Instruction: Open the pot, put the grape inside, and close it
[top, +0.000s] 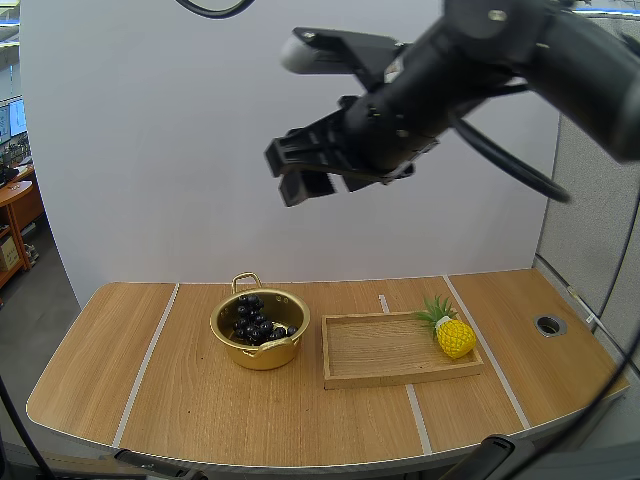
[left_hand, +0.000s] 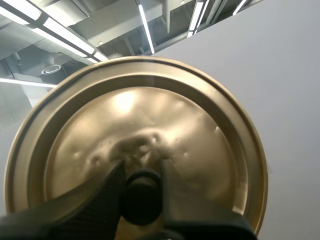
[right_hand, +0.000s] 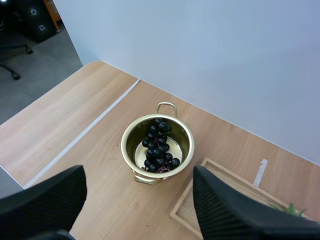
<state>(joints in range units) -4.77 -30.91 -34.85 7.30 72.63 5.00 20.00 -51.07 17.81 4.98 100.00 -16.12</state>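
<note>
Left pincer is pinching the black knob of the gold lid, holding it aloft. Right pincer is hanging high over the table, fingers spread wide. Below, the pot is sitting uncovered with the grapes lying inside. A wooden tray is sitting just right of it, with a toy pineapple on its right end.

A bench of light wood with rounded front corners is crossed by pale strips running front to back, and a round cable hole is set near its right end. A plain white panel is stood behind it. A grey partition is seen at the right, and grey floor and a wooden desk at the far left.
</note>
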